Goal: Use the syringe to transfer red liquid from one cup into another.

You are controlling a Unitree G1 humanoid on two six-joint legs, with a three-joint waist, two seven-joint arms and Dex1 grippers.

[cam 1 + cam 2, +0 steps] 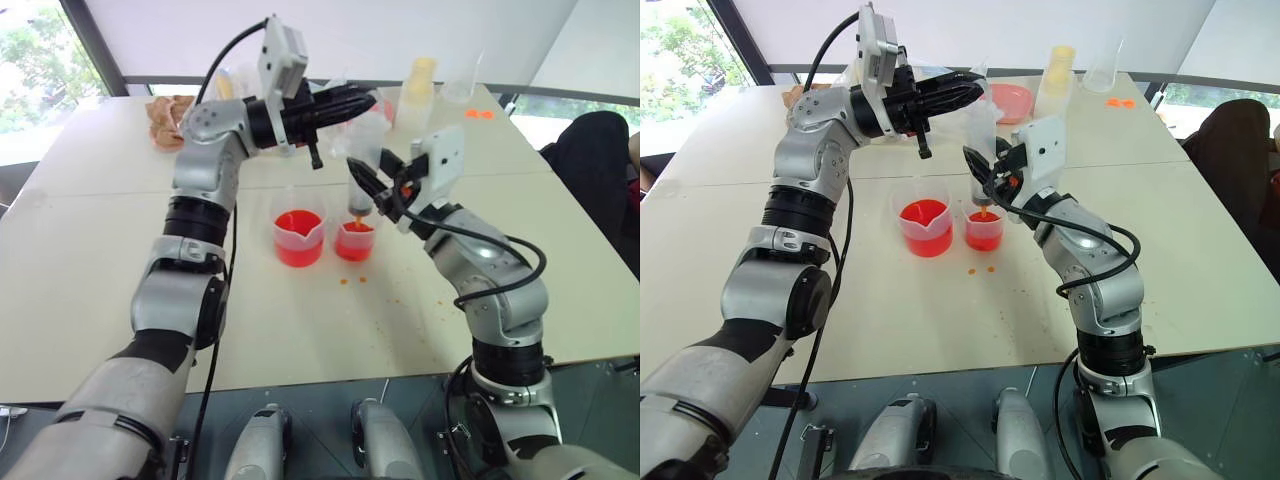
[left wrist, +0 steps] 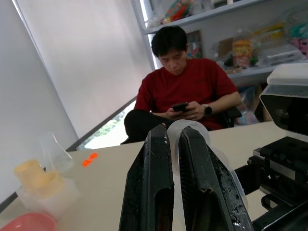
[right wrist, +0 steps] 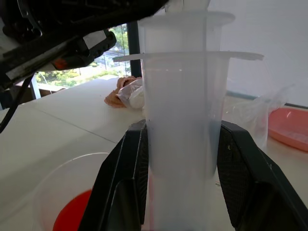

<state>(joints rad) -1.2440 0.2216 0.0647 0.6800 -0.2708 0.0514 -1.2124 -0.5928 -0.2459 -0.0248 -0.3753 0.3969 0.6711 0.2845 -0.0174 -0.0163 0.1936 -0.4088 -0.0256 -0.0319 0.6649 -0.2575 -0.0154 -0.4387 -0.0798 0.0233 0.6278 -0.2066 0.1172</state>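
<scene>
Now: right hand point(image 1: 980, 170) grips syringe point(image 1: 983, 135) upright | left hand point(image 1: 975, 88) pinches plunger point(image 2: 185, 130)

There were two clear cups point(image 1: 926, 226) point(image 1: 983, 229) holding red liquid; one syringe point(image 1: 983, 140); one pink plate point(image 1: 1009, 100); two grippers point(image 1: 962, 92) point(image 1: 988, 172)

Beige table point(image 1: 90, 260), white blinds point(image 1: 400, 35), daylit windows point(image 1: 35, 60), cluttered shelves point(image 2: 250, 43)

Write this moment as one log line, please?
stage: emptying into smaller cup | syringe: upright, nozzle over it | right gripper: shut on barrel | left gripper: shut on plunger ring | spouted cup: red liquid inside
</scene>
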